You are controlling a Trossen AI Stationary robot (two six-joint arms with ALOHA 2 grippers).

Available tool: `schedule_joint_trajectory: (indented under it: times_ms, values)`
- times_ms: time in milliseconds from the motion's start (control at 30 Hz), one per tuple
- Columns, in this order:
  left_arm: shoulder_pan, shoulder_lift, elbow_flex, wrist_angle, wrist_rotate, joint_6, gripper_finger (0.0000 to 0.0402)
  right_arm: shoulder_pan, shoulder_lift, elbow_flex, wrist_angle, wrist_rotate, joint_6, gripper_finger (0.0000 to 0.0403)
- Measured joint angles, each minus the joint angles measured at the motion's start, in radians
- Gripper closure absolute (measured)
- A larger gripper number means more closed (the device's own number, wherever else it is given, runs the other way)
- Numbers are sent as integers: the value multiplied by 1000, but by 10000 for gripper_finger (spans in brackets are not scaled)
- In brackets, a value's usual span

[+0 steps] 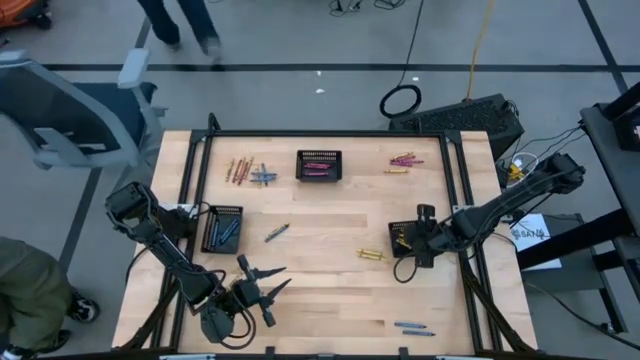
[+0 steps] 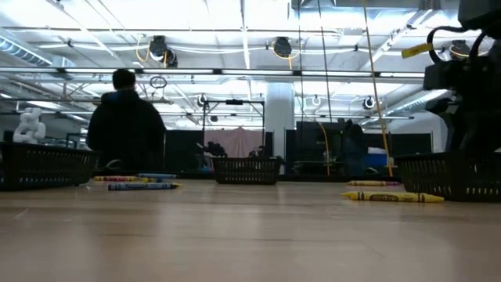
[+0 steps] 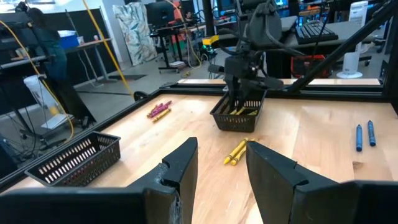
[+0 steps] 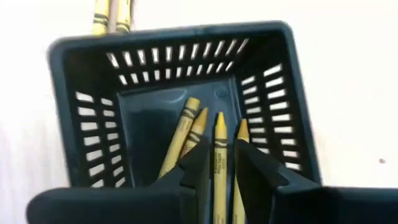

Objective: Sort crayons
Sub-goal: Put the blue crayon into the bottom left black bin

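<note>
My right gripper (image 4: 222,168) points steeply down into a black mesh basket (image 4: 168,34) at the table's right, its fingers open. A yellow crayon (image 4: 219,146) stands between the fingers with a small gap on each side, beside other yellow crayons (image 4: 186,130) on the basket's floor. Two more yellow crayons (image 1: 371,256) lie on the table just left of that basket (image 1: 402,240). My left gripper (image 1: 268,288) hovers level near the table's front left, open, with nothing between its fingers (image 3: 186,168).
A basket with blue crayons (image 1: 222,228) stands at the left and one with pink crayons (image 1: 318,165) at the far middle. Loose crayons lie far left (image 1: 250,172), far right (image 1: 403,160), mid-table (image 1: 277,232) and near right (image 1: 413,327). A person walks beyond the far edge.
</note>
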Motion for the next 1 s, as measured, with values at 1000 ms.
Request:
schedule_joint_trajectory:
  times_ms: [1000]
  values:
    - [393,-391,0,-623,415,-444,265,140,185,210,504,194,-226,376]
